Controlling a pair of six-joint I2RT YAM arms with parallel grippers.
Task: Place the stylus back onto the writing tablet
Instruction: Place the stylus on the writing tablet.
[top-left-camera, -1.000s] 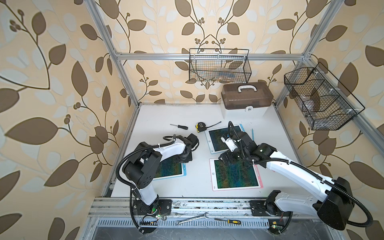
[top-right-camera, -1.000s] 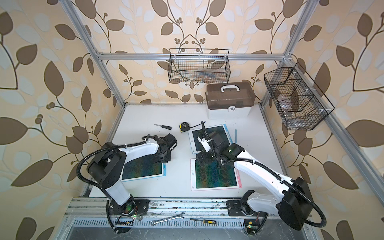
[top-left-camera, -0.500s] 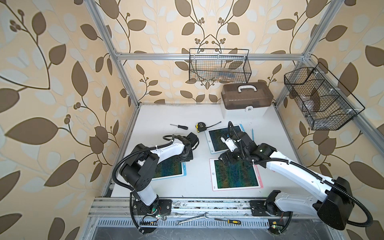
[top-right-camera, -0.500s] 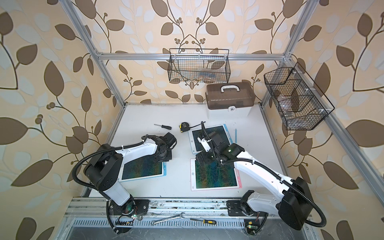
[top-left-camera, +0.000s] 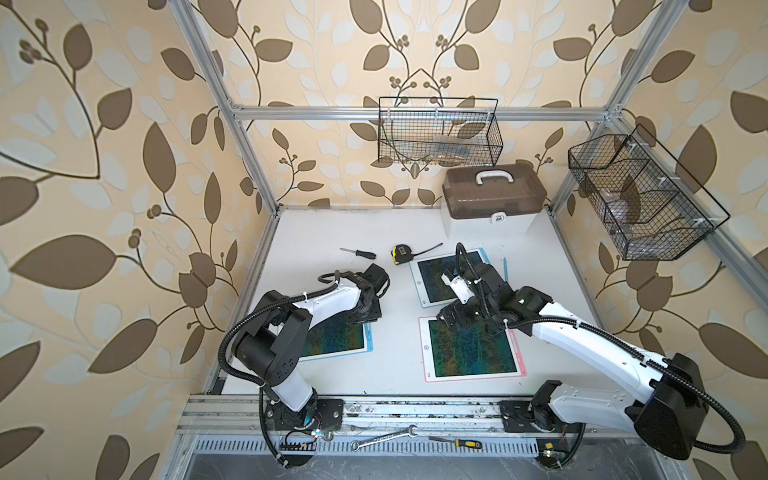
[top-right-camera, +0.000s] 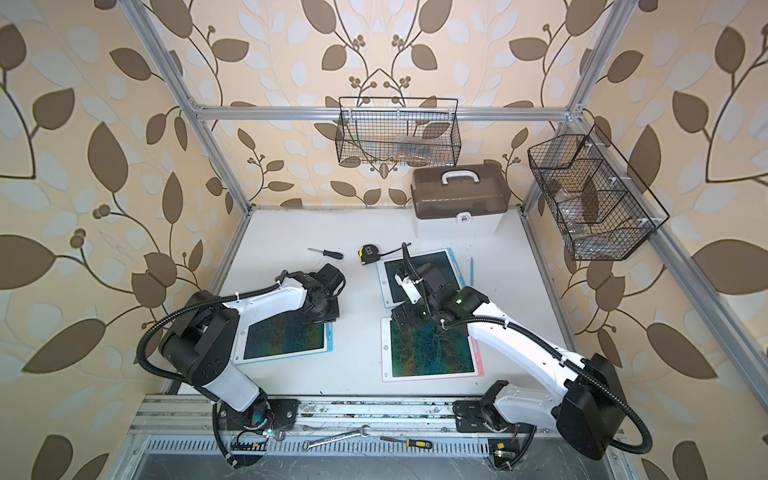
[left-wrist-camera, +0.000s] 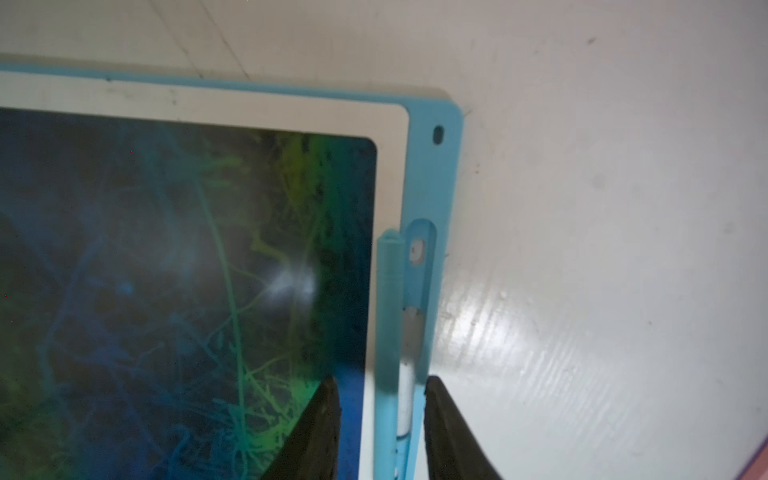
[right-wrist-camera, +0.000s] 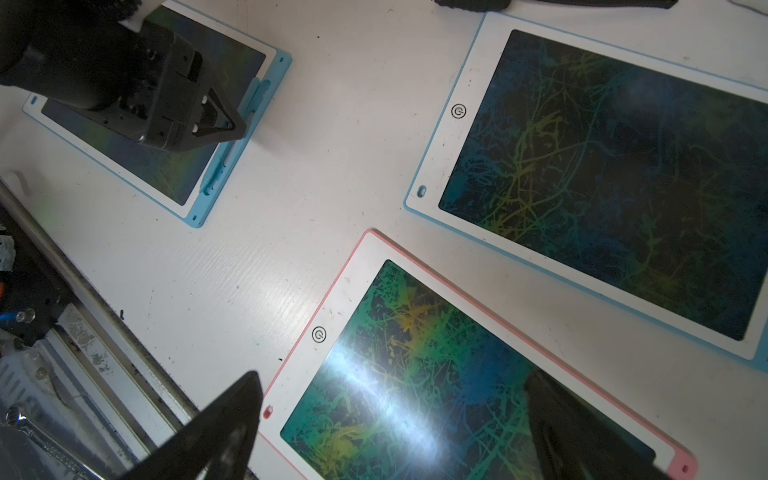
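A light-blue stylus lies along the right border of the blue-framed writing tablet, just beside its holder slot. My left gripper straddles the stylus with its jaws open, and a gap shows on each side. In both top views this gripper sits low over the far right corner of that tablet. My right gripper hangs wide open and empty over the pink-framed tablet.
A second blue-framed tablet lies behind the pink one, with another blue stylus on the table to its right. A screwdriver, tape measure and brown-lidded toolbox stand further back. Two wire baskets hang on the walls.
The left gripper's jaws have parted from the stylus, which now lies free on the tablet's edge. The left elbow has shifted slightly. The right arm has not moved.
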